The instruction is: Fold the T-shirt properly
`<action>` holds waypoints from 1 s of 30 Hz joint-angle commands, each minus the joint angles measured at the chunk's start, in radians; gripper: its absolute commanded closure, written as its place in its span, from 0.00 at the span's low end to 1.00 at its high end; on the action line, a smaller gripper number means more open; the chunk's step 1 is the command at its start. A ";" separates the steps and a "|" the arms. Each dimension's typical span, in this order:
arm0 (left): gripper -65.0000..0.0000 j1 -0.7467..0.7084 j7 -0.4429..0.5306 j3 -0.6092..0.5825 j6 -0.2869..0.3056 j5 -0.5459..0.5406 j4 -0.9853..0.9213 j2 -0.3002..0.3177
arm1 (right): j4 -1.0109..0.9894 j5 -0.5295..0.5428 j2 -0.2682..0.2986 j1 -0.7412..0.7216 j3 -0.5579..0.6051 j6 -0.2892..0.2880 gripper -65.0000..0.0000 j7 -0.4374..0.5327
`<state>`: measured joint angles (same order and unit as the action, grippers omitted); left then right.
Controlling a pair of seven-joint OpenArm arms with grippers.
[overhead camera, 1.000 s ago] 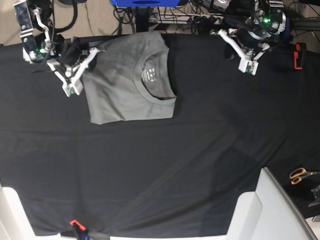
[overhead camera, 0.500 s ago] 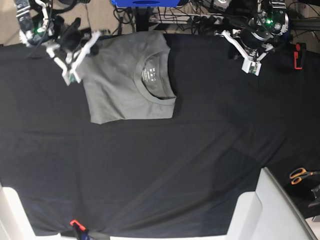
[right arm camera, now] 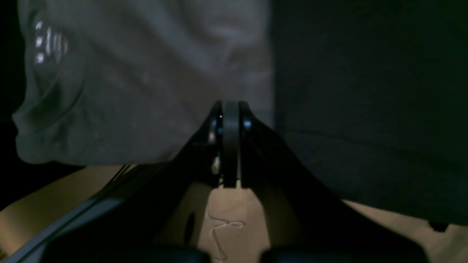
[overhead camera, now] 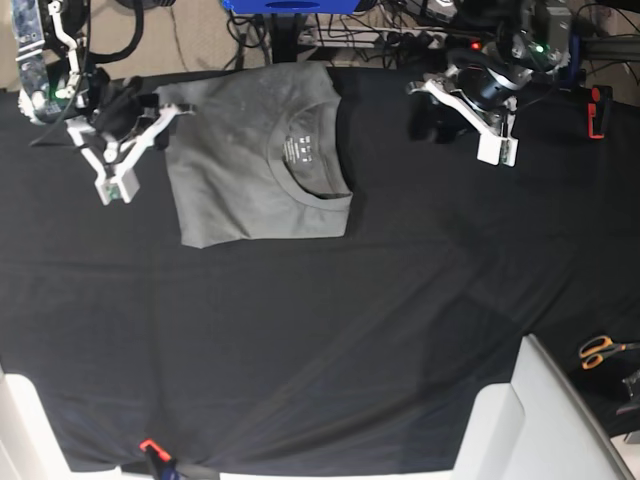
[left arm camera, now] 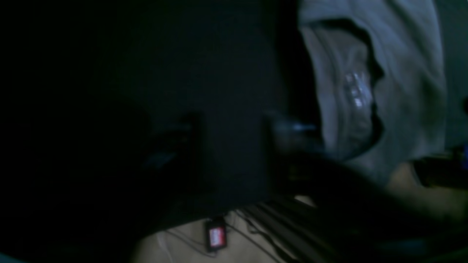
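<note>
Toward the far edge of the table [overhead camera: 300, 330], on the large black cloth that covered it, we saw the T-shirt [overhead camera: 255, 165] lying folded into a rough rectangle, collar side up, with its round neckline and small white printed label [overhead camera: 299, 148] facing the camera. Its far edge reached the back rim of the cloth, and its surface looked slightly wrinkled.

Our right gripper [overhead camera: 112, 186] hung just beside the shirt's edge on the base view's left, apart from the fabric as far as we could judge. In the right wrist view its jaws stood pressed together with nothing between them, the right gripper [right arm camera: 230, 109] poised over the shirt's side edge where grey met black cloth.

Our left gripper [overhead camera: 460, 128] hovered over bare black cloth on the other side, well apart from the shirt. The left wrist view was dark and blurred; we could make out the collar [left arm camera: 351, 91] and label off to one side, but not the jaws clearly. From the base view the fingers looked spread, yet we could not tell how far, and nothing appeared to be held.

Near the table's edge on the base view's right lay orange-handled scissors [overhead camera: 600, 351], and a red clamp [overhead camera: 597, 110] gripped the cloth at the far corner.
</note>
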<state>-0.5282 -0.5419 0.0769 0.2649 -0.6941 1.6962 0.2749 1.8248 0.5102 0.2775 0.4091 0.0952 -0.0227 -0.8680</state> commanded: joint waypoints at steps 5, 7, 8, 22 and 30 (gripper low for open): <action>0.00 0.122 0.024 -0.139 0.198 -0.118 -0.098 0.014 | -0.060 0.005 0.013 0.004 0.007 -0.001 1.00 0.102; 0.00 0.168 0.021 -0.170 0.320 -0.118 -0.164 0.005 | -0.079 0.005 0.013 0.004 0.007 -0.001 1.00 0.109; 0.00 0.191 0.019 -0.182 0.359 -0.118 -0.198 -0.007 | -0.089 0.005 0.013 0.004 0.007 -0.001 1.00 0.112; 0.00 0.322 0.021 -0.246 0.393 0.012 -0.493 -0.144 | -0.113 0.003 0.015 0.004 -0.004 -0.050 1.00 0.114; 0.00 0.398 0.019 -0.257 0.393 0.116 -0.629 -0.230 | -0.115 0.005 0.009 0.014 -0.087 -0.089 1.00 0.114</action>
<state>-0.1211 -0.4820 -0.1783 0.6937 -0.6250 1.0859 0.0448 1.6974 0.5117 0.2768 0.4194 0.0124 -0.1059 -0.7654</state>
